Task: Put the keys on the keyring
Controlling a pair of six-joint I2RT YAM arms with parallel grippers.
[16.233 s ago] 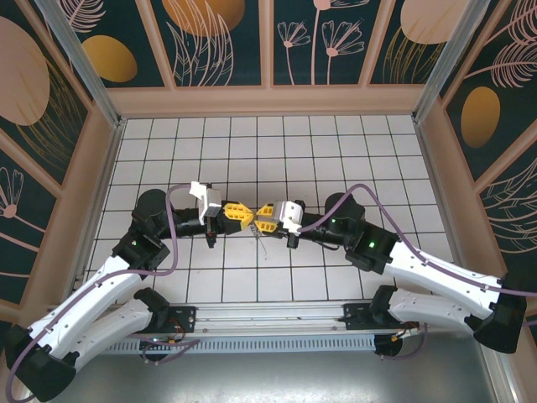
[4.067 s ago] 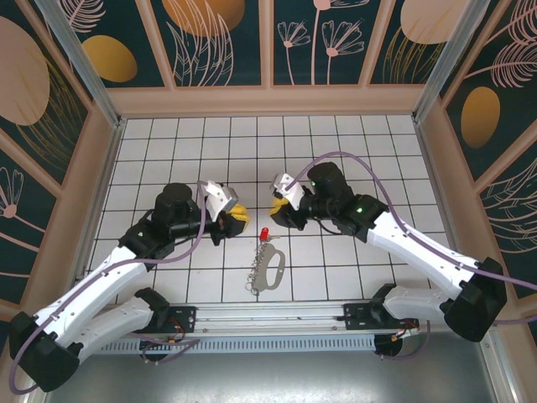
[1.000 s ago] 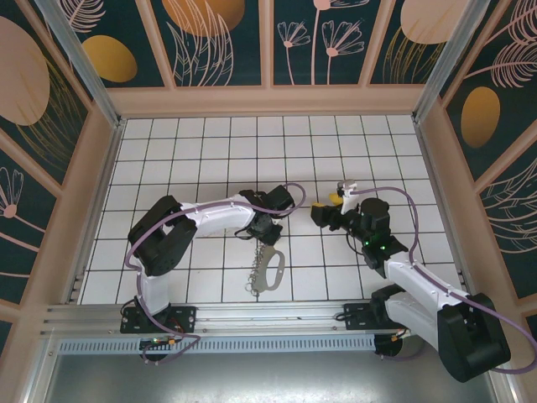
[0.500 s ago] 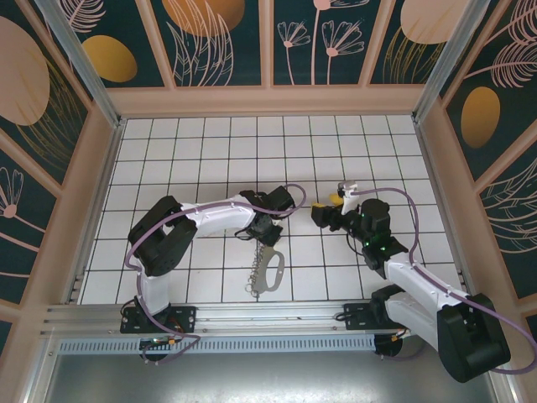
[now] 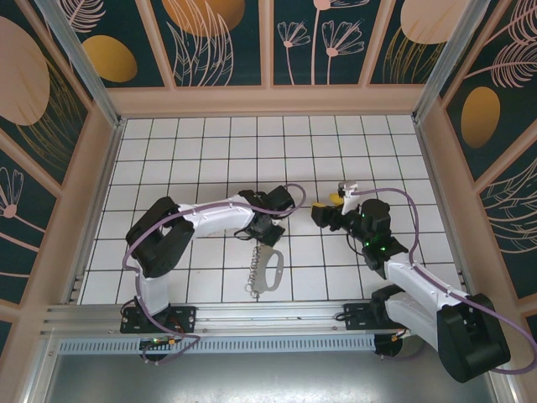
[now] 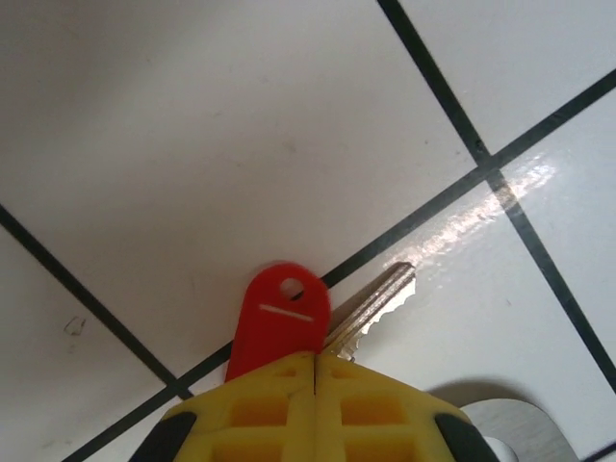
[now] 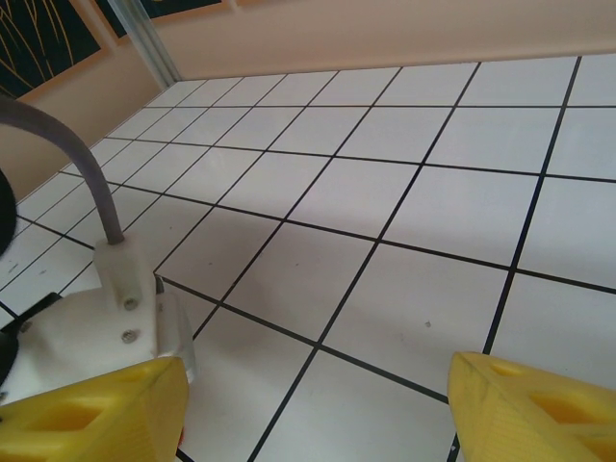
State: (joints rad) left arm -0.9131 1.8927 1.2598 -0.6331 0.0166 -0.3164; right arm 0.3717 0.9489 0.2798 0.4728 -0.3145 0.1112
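White floor tiles with dark joints are enclosed by beige-framed walls painted with flowers. Near the middle of the floor the left gripper is lowered onto the tiles. Its yellow fingers are seen pressed together in the left wrist view, with no gap between them. The red-headed key is found at their tips: its red head and toothed silver blade stick out from under them across a dark joint. Whether it is actually pinched cannot be told. The keyring is laid flat just beside that gripper, on the side of the arm bases, and a bead chain is seen along its left edge. The right gripper is held off to the right, well apart from the keyring, its fingers spread wide over bare tile.
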